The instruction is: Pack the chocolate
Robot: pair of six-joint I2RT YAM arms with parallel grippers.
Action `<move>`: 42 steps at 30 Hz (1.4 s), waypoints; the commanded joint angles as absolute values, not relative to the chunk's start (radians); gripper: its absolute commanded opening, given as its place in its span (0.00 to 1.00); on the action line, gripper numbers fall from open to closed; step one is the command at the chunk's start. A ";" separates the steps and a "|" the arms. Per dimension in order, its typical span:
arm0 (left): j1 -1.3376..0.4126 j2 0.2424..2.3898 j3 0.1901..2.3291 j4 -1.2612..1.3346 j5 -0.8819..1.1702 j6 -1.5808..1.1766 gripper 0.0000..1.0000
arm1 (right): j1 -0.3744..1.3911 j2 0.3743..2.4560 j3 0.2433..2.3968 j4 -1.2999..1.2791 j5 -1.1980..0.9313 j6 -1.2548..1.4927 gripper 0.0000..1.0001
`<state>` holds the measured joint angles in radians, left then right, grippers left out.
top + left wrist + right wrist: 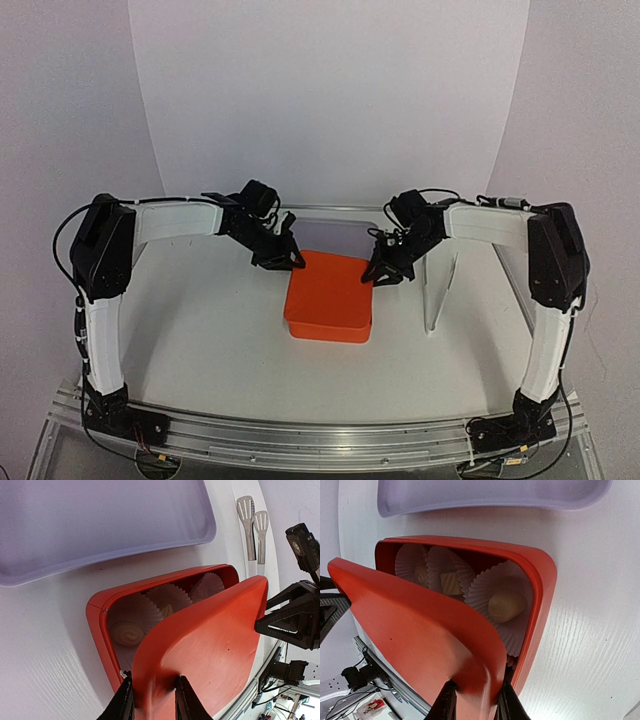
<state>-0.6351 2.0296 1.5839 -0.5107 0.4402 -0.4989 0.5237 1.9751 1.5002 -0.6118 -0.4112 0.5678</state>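
Two claws, one lid: I see my left claw (150, 700) and right claw (475, 700) each pinching an edge of the red lid (410, 630), tilted over the red box (542, 580). Inside, cream chocolate (506, 606) sits in white paper cups (167, 597); beyond, a lilac tray (100, 520) lies on the worktop (590, 645).

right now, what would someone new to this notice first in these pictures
The bright red lid at the table's middle grabs the eye, pinched at its two far corners by the left gripper and right gripper. It tilts over the red box, leaving a gap that shows white paper cups, one holding a cream-white chocolate. A lavender tray lies beyond the box.
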 commanded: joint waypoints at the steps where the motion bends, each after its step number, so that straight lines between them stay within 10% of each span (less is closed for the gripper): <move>1: -0.687 2.005 1.647 -0.535 0.442 -0.524 0.22 | 0.551 1.901 1.552 -0.571 -0.536 0.612 0.10; 42: -0.690 2.138 1.700 -0.594 0.310 -0.523 0.34 | 0.507 1.995 1.551 -0.619 -0.457 0.557 0.20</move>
<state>-0.6659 2.1418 1.6936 -0.6174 0.3088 -0.5247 0.4910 2.0178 1.5185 -0.6287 -0.4829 0.5765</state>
